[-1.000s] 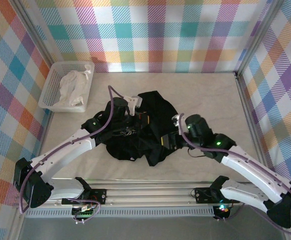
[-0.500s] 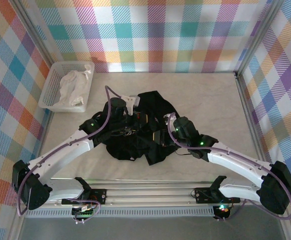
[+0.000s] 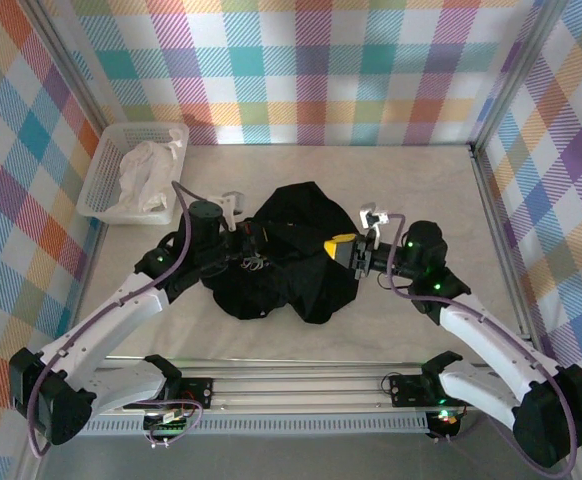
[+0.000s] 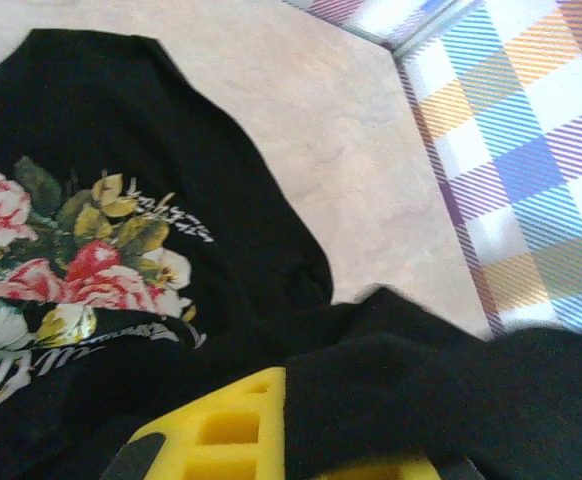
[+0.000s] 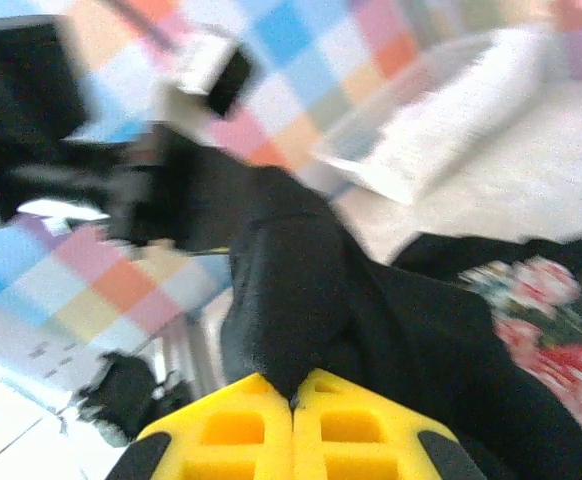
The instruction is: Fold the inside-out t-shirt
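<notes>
Right jaws swung outward, t-shirt [image 3: 291, 255] pinched between them, left jaws likewise

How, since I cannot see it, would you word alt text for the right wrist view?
The right pincer, yellow-fingered, is shut on a raised fold of the black t-shirt. Its floral print shows lower right, a blurred white basket behind.

This is a robotics lab test cell, built around a pale table [image 3: 421, 190]. Plaid cloth walls [image 3: 311, 70] on metal posts [image 3: 66, 70] enclose the table on three sides. A slotted metal rail [image 3: 301, 385] along its near edge carries two white robot arms [image 3: 121, 310]. A white plastic basket [image 3: 96, 190] sits at its far left corner.
</notes>
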